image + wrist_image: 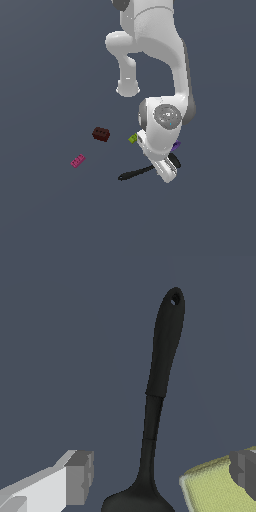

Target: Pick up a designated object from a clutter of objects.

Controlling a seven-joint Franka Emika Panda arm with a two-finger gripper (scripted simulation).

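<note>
The black spatula (134, 173) lies on the dark floor, its handle pointing to the exterior view's left and its head partly hidden under the robot hand. In the wrist view the spatula (160, 371) runs lengthwise between my two fingers, with the neck just above its broad head in the gap. My gripper (162, 476) is open wide; one finger (79, 477) and the other finger (245, 470) stand well clear of the handle on either side. The rest of the clutter lies scattered around it.
A dark red brick (100, 134) and a pink brick (77, 161) lie to the exterior view's left. A small green brick (132, 138) and a purple cup (176, 146) peek out beside the hand. A pale yellow flat block (215, 488) lies under one finger.
</note>
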